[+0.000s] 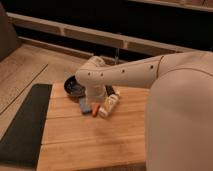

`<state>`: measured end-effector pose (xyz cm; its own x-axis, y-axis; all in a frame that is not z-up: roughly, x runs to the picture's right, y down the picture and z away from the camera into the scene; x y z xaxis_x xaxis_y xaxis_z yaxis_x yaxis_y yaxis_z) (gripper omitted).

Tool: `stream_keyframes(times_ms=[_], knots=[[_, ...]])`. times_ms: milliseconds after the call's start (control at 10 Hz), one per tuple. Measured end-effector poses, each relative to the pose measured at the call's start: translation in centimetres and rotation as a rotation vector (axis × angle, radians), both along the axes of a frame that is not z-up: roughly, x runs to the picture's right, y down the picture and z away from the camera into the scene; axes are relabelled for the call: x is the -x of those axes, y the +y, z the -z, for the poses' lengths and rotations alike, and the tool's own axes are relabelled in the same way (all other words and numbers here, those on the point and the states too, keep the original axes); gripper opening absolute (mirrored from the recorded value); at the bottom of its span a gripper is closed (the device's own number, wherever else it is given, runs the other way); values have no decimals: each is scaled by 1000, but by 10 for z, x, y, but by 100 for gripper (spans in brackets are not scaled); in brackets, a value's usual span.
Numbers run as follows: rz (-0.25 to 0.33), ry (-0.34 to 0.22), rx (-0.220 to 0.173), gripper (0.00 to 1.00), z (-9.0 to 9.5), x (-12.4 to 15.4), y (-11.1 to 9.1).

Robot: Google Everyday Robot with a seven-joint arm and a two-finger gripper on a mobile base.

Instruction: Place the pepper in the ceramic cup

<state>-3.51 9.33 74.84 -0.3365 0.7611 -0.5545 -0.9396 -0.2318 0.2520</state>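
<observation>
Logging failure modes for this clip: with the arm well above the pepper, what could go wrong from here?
The open gripper hangs well above the pepper, which lies between a blue-grey block and a white bottle; closing may catch or shove a neighbour. The arm partly hides the grasp spot, so a miss could go unseen. The dark cup sits near the table's far edge and might get nudged.

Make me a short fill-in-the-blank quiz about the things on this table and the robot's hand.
1. The red-orange pepper lies between the blue-grey block and the ____ bottle.
2. The gripper hangs well above the ____.
3. The dark ceramic cup stands on a table made of ____.
Missing words: white; pepper; wood.
</observation>
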Motion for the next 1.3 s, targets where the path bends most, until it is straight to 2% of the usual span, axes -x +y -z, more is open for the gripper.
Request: stream_keyframes(times_ms=[300,400,700,900,1000,1300], knots=[[-3,0,1,65,-1,0,-1],[-8,-24,-6,65,-6,2,-7],[-36,-100,-18,65,-36,5,-34],[-10,-135,-11,65,-51,-2,-40],[1,-139,-7,65,-55,-4,-38],[17,-139,45,65,-68,-15,-7]])
